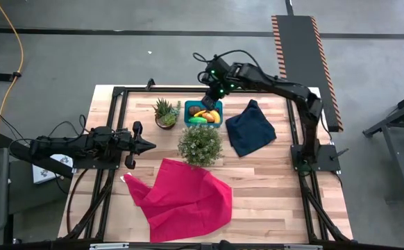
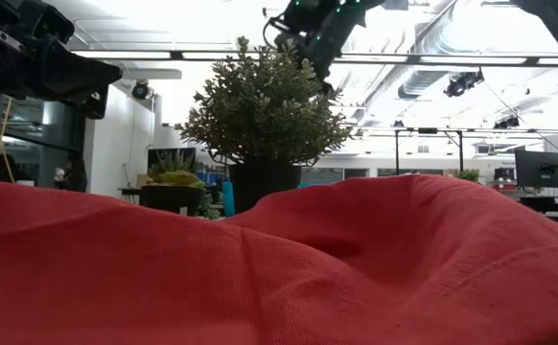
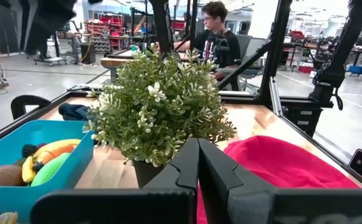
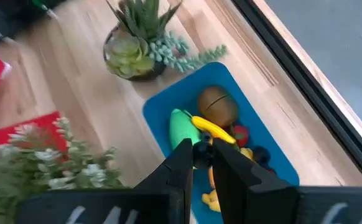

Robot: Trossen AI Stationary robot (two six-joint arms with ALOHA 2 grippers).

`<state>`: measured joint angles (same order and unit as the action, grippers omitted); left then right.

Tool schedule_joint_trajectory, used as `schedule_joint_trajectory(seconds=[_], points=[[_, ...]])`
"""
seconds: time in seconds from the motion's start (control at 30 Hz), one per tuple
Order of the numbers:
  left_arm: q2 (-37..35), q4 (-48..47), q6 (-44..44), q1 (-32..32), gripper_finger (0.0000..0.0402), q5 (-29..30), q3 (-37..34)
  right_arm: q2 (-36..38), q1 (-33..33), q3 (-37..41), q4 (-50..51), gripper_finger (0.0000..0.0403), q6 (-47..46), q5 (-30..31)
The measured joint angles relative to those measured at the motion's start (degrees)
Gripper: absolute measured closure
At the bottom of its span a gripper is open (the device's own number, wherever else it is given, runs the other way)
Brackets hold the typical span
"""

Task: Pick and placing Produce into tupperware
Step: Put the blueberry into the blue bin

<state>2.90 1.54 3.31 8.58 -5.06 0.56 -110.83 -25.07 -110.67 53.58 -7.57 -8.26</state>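
Hovering above the tupperware (image 1: 204, 113), the right gripper (image 4: 203, 155) has its fingers nearly closed on a small dark piece of produce, though what exactly it pinches cannot be told. The tub sits at the far edge of the table (image 1: 278, 201), between the succulent pot (image 1: 166, 114) and the navy cloth (image 1: 250, 128), just behind the bushy plant (image 1: 200, 144). Inside it lie the yellow banana (image 4: 213, 129), brown oval (image 4: 218, 105), green piece (image 4: 181, 126) and red strawberry (image 4: 240, 133), directly under the fingers. These toy pieces are judged light, rigid and smooth, so a grip across the narrow middle suits them best. The left gripper (image 3: 198, 163) waits fully closed and empty at the table's left side.
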Motion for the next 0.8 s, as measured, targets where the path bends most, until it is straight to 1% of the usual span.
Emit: schedule_joint_trajectory(seconds=[0.13,0.27,0.47,0.6,0.8], points=[[0.0,0.0,0.01,0.02,0.0401,0.02,0.0,-1.63,-0.61,0.02,-0.74,0.0366,1.64,-0.33],[0.02,-0.02,0.01,0.0,0.0401,0.0,0.0,-3.82,-1.16,0.02,-1.42,0.0366,2.16,-2.81],[0.02,-0.02,0.01,0.0,0.0401,0.01,0.0,-6.72,-1.24,0.02,-1.91,0.0366,3.18,-2.83],[0.0,-0.02,0.0,0.02,0.0401,0.0,0.0,-8.34,-1.2,0.02,-2.96,0.0366,3.21,-4.41],[0.0,-0.02,0.0,0.0,0.0401,0.0,0.0,-10.27,-1.2,0.02,-3.51,0.0366,2.74,-4.55]])
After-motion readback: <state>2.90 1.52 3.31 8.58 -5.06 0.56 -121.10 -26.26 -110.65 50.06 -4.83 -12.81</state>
